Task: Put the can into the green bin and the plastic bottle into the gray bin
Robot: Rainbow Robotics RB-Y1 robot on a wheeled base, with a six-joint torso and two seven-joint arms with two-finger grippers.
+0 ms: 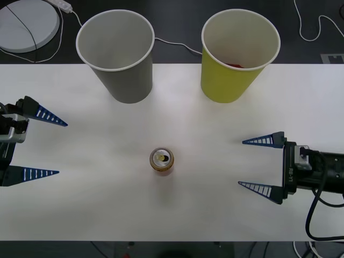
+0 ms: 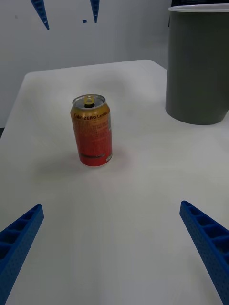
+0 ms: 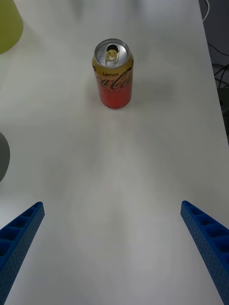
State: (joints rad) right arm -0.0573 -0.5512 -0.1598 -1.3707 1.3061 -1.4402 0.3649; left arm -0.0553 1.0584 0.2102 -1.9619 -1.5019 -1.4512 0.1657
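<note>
One can [image 1: 162, 160] upright mid-bench [image 1: 107, 209], unobstructed, well apart from two far bins: gray bin [image 1: 119, 59], green bin [image 1: 236, 59]. Left claw [image 1: 38, 144] and right claw [image 1: 262, 167] flank it, spread wide, empty.

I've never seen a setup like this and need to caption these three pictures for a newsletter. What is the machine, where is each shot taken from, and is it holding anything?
It is a two-armed robot at a white table. The wide picture looks down from above the arms. The other two come from cameras on each wrist, with that arm's blue ribbed jaws at the bottom corners.

The left gripper waits at the table's left edge and the right gripper at its right. Both are open and hold nothing.

Between them a small red-orange drink can stands upright, untouched. At the far edge stand a large gray paper-cup-shaped bin on the left and a large yellow-green paper-cup-shaped bin on the right, with something red inside it.
</note>
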